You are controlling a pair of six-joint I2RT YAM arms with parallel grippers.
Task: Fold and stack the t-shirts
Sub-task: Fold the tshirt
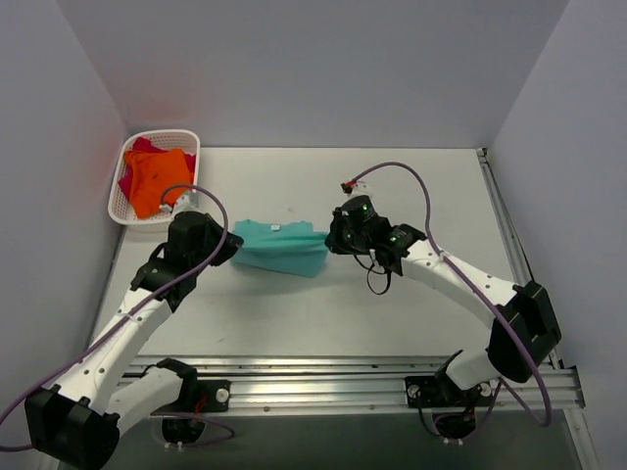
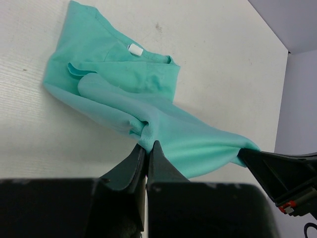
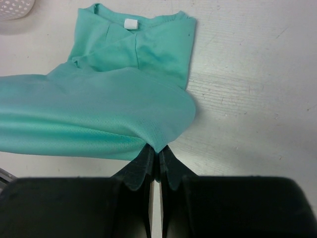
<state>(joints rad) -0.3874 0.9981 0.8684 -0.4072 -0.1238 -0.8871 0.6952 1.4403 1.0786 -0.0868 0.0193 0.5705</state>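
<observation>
left tool: pressed together, pinching teal t-shirt edge | right tool: pressed together, pinching its opposite edge

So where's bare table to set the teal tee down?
Bare: the table strip between tee and back wall; the far-right corner beyond the right gripper; the near strip between tee and rail. Crowded: far-left corner, taken by the basket; the middle, where left gripper and right gripper both pinch the tee.

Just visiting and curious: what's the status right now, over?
Left fingers and right fingers shut on teal t-shirt, opposite ends, mid-fold. Orange t-shirt, magenta t-shirt in basket. Nothing blocking.
</observation>
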